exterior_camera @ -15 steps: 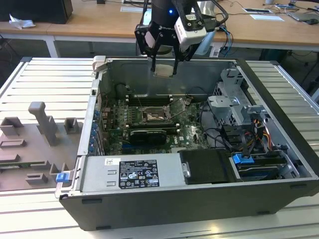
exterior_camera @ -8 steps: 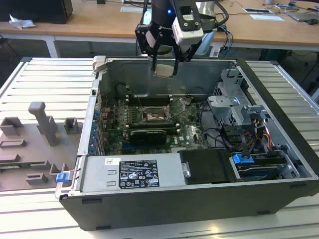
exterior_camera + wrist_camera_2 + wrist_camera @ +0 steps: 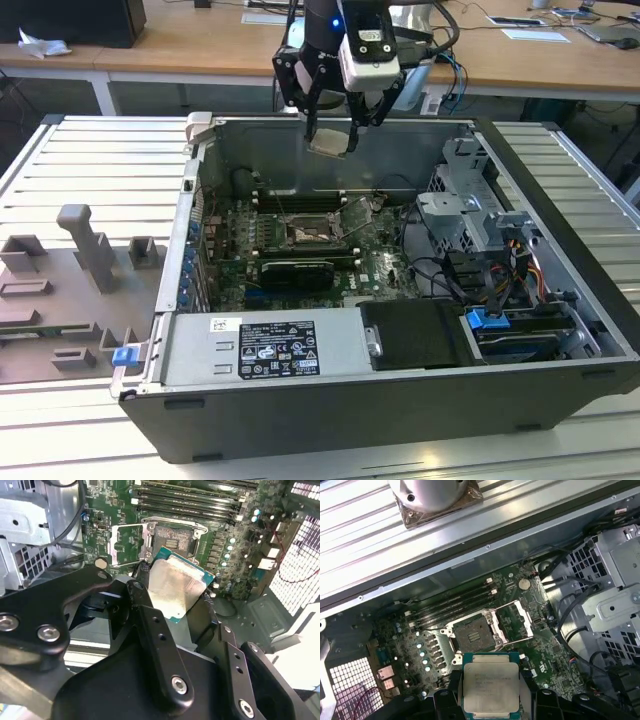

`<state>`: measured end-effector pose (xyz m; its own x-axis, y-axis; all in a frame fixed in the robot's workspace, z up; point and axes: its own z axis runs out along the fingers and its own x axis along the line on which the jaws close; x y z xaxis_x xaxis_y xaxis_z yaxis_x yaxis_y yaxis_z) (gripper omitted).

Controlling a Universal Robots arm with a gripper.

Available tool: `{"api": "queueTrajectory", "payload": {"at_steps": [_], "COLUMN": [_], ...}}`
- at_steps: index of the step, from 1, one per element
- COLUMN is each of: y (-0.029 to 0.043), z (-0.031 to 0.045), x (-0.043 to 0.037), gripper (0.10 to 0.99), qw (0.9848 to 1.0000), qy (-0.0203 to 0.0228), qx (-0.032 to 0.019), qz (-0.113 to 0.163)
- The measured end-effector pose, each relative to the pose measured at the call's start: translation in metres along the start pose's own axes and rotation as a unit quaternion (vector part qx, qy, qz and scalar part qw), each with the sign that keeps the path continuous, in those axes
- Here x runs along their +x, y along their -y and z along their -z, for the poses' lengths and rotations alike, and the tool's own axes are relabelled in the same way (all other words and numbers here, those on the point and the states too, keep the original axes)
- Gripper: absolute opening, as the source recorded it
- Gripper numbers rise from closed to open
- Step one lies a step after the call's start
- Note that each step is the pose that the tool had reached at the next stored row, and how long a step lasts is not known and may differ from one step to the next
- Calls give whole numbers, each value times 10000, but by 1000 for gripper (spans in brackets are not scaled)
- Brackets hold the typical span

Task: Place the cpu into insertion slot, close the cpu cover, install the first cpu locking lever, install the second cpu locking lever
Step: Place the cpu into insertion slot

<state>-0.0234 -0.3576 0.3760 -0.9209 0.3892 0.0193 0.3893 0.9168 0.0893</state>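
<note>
1. I see my gripper [image 3: 333, 138] clenched on the cpu [image 3: 329, 143], holding it in the air above the open case [image 3: 400, 415].
2. In both wrist views the cpu [image 3: 491, 687] sits between the fingers [image 3: 150, 617], metal top showing.
3. The slot [image 3: 475, 635] lies bare on the motherboard [image 3: 555, 655], well apart from the cpu.
4. The cover [image 3: 520, 622] stands swung open just beside the slot.

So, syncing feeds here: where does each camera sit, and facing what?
Exterior view: off the arm, looking down into the case; the gripper holds the cpu above it.
First wrist view: on the arm, facing the insertion slot beyond the gripper.
Second wrist view: likewise, past its black fingers.
All share the cpu.
</note>
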Motion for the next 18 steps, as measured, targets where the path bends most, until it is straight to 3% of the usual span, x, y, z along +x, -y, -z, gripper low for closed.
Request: {"api": "queueTrajectory", "payload": {"at_steps": [6,13,18], "y": [0,6,6], "z": [-10,-71,-74], "x": [0,-2,-2], "gripper": [541,541,541], "qw": [9986,9983,9951], "qy": [47,88,122], "qx": [-8,64,58], "qz": [-519,-574,-980]}}
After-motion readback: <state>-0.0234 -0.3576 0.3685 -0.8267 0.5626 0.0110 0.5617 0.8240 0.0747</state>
